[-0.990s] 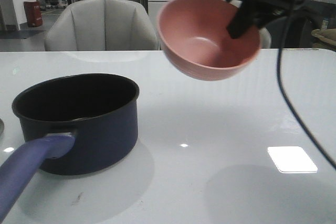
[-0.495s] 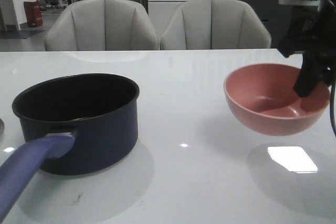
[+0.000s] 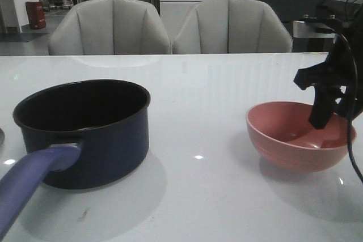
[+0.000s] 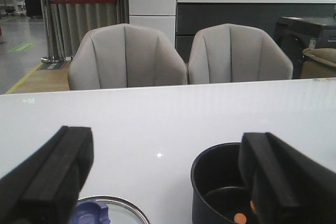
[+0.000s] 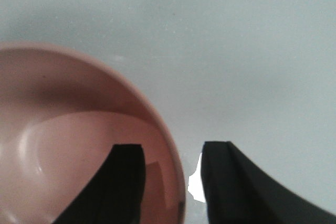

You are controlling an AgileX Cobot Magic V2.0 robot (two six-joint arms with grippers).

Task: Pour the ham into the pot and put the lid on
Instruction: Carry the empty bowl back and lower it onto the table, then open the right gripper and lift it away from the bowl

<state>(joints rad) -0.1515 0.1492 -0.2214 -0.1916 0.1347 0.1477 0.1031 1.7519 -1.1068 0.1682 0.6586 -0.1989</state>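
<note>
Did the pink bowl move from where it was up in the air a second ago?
Yes. The pink bowl went right and down, away from the pot, onto the table, right gripper straddling its rim.

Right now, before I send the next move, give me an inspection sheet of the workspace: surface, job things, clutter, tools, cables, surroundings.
Surface: white glossy table, small dark mark near the front edge.
Job's things: pot upright at left, handle toward the camera; ham in it, orange bits on the bottom; lid flat on the table beside the pot.
Clutter: pink bowl on the table at right, looks empty.
Tools: right tool straddles the bowl's rim, one finger inside, one outside, rim looks loose between them; left tool open, above pot and lid.
Cables: black cable hangs in front of the bowl.
Surroundings: two grey chairs behind the table.
</note>
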